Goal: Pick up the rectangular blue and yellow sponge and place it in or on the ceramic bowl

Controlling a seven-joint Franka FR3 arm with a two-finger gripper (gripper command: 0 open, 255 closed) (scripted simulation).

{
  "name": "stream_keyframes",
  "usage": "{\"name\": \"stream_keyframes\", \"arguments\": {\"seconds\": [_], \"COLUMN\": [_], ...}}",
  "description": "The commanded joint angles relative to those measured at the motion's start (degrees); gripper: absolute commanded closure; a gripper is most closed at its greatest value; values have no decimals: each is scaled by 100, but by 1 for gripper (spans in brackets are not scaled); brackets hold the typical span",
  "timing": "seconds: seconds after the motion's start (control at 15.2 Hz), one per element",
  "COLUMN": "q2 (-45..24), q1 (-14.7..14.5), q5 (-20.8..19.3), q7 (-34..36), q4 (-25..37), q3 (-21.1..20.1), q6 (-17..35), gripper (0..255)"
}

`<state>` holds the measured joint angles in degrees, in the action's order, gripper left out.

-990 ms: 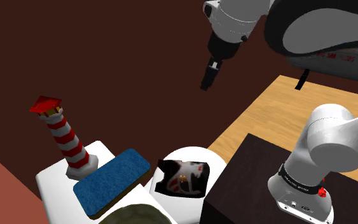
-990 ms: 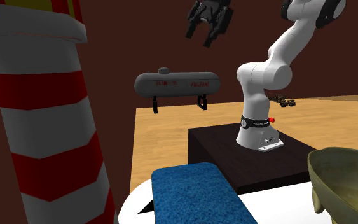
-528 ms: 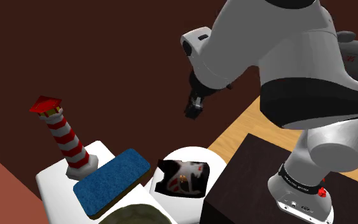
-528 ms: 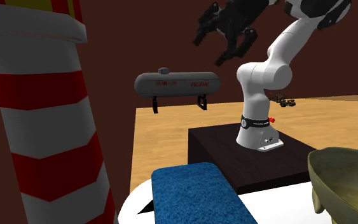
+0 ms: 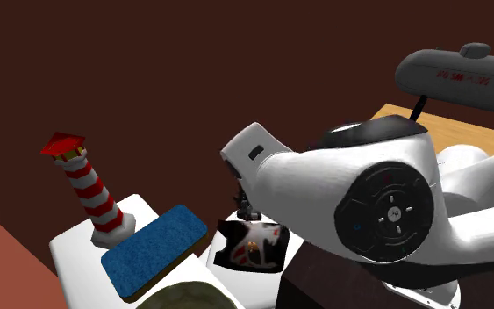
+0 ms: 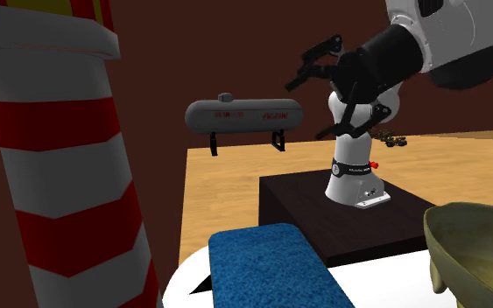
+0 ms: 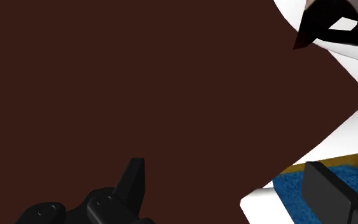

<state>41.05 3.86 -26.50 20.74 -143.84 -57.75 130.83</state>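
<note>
The sponge is a flat blue rectangle with a yellow underside, lying on a white table beside a red-and-white lighthouse. It also appears in the second exterior view as the sponge and past one fingertip as the sponge. An olive-coloured bowl stands close to it; only the bowl's rim peeks in at the shoulder view's lower edge. My gripper hangs in the air near the white round thing, well short of the sponge. Its fingers stand wide apart around nothing, the gripper being open.
A lighthouse model stands on the table just behind the sponge. A white round thing with a dark patterned patch sits between table and dark stand. A grey tank on legs stands on the wooden floor behind.
The arm has swung down and forward, bringing the gripper from high up to just above the table's level. The fingers stayed open. Sponge and bowl have not moved.
</note>
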Motion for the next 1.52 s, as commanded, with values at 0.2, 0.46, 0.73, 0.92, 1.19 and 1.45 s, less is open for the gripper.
{"name": "stream_keyframes", "arguments": {"seconds": [0.2, 0.46, 0.73, 0.92, 1.19, 1.45], "q2": [46, 571, 1448, 1885, 2026, 2041], "q1": [1098, 2034, 2715, 2969, 3287, 3521], "q5": [-899, -1395, -1745, -1875, -2043, -2265], "q7": [851, 1416, 1921, 2119, 2242, 2397], "q4": [72, 208, 426, 542, 605, 672], "q3": [-1777, -3159, -4257, -4590, -4595, -4619], "q6": [519, 930, 1321, 1531, 1808, 1924], "gripper": [0, 0, 0, 0, 0, 0]}}
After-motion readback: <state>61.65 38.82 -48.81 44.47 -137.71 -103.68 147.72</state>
